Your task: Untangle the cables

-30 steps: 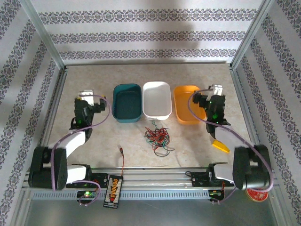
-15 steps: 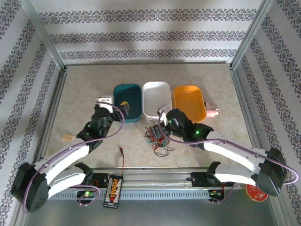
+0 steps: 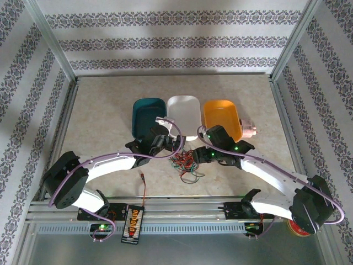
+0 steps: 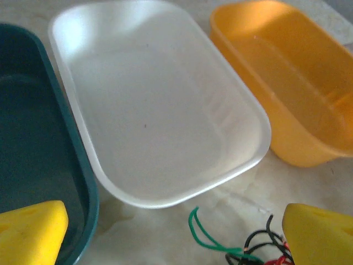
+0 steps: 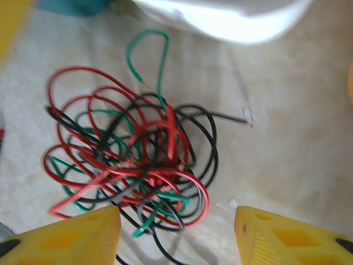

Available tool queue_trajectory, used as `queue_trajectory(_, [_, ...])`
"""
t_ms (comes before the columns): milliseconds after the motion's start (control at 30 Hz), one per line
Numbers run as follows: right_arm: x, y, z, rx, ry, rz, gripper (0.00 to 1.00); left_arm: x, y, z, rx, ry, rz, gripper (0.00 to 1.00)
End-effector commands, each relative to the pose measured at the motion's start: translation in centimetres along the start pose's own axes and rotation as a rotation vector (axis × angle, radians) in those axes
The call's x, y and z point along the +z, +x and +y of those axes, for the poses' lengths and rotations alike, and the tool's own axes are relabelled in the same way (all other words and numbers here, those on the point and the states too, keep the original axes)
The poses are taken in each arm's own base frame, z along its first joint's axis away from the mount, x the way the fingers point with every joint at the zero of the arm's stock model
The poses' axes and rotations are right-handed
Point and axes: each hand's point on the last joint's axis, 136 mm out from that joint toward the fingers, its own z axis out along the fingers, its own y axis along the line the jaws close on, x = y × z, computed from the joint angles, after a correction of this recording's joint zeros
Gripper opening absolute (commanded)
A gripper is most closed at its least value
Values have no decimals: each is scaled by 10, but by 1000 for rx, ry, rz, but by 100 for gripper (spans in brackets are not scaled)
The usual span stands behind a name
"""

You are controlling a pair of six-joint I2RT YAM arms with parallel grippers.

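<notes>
Cables (image 5: 132,160) form a red-green-black knot; left fingers (image 4: 30,232) and right fingers (image 5: 66,237) apart.

The cables (image 5: 168,138) have smooth, glossy plastic insulation. The white bin (image 4: 160,110) is satin plastic. The table (image 3: 99,110) looks smooth and stone-patterned.

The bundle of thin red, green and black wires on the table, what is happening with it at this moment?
Two robot arms lean in over the tangled bundle of thin red, green and black wires, which lies on the beige table just in front of the white plastic tray. The right gripper hangs above the tangle, its yellow fingers apart, gripping nothing. The left gripper is wide open near the tray's front edge, by a loose green wire end. Nothing is separated yet.
</notes>
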Motion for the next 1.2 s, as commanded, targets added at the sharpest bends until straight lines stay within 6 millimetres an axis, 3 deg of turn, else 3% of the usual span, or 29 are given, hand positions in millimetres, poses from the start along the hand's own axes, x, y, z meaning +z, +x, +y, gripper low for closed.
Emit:
queue_trajectory(0, [8, 21, 4, 55, -58, 104, 48, 0, 8, -8, -53, 50, 38, 100])
queue_trajectory(133, [6, 20, 31, -68, -123, 100, 45, -2, 29, 9, -92, -40, 121, 100])
queue_trajectory(333, [3, 23, 64, -260, -156, 88, 47, -15, 53, 59, -198, -311, 175, 99])
queue_trajectory(500, [7, 27, 82, -369, -179, 115, 51, -18, 61, 74, -193, -416, 210, 99])
queue_trajectory(600, [13, 26, 86, -401, -177, 135, 53, -12, 59, 66, -171, -384, 229, 100])
queue_trajectory(833, [22, 11, 90, -421, -149, 112, 54, 0, 58, 47, -84, -297, 279, 89])
queue_trajectory(967, [28, 4, 85, -422, -104, 105, 53, 3, 64, 44, -72, -277, 299, 74])
queue_trajectory(1167, [32, -1, 75, -407, -46, 88, 48, 9, 70, 15, -40, -98, 310, 57])
